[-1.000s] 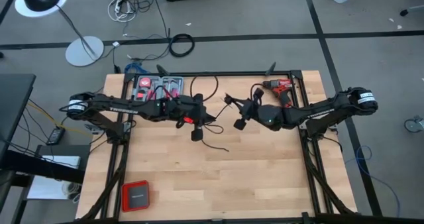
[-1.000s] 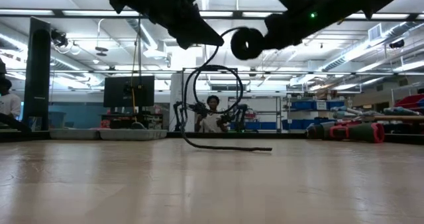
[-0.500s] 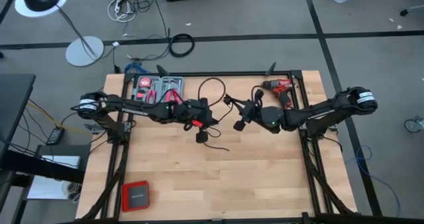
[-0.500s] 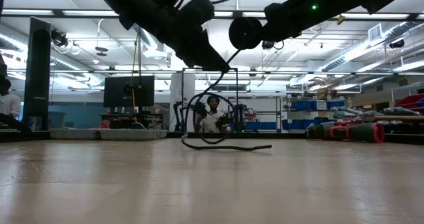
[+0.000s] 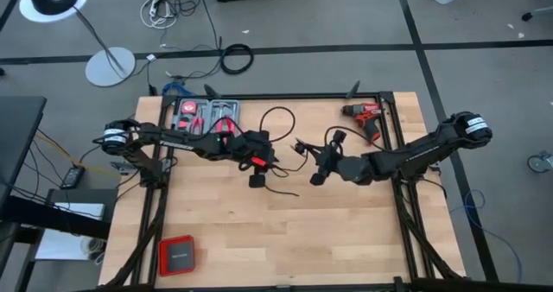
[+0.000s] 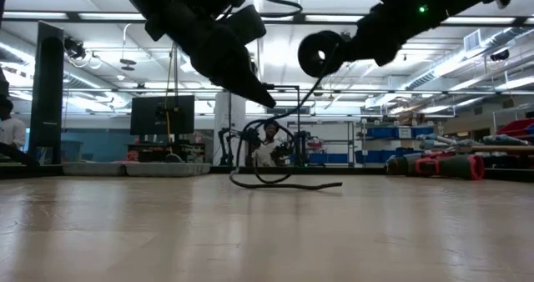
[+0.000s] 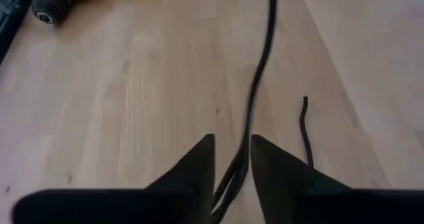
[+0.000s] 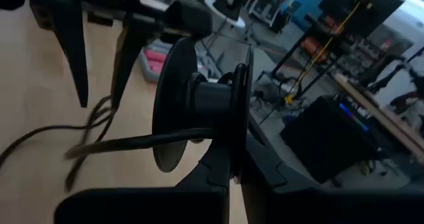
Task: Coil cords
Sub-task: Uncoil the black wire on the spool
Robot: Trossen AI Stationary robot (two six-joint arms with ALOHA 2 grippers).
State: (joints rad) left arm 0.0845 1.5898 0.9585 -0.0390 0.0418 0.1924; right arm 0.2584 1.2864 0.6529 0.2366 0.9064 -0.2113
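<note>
Over the middle of the table [image 5: 285, 240], the left gripper [image 7: 232, 163] had its fingers spread a little, the cord [image 7: 262, 58] running loose between them. The cord's loop sagged to the wood beneath. To its right, the right gripper [image 8: 228, 159] pinched a black spool [image 8: 199, 101] carrying the cord's other end. I reckoned each turn wanted steady tension, with the left fingers guiding rather than clamping.

Cord [image 7: 255, 91] partly hidden between left pincer's fingers [image 7: 199, 164].
</note>
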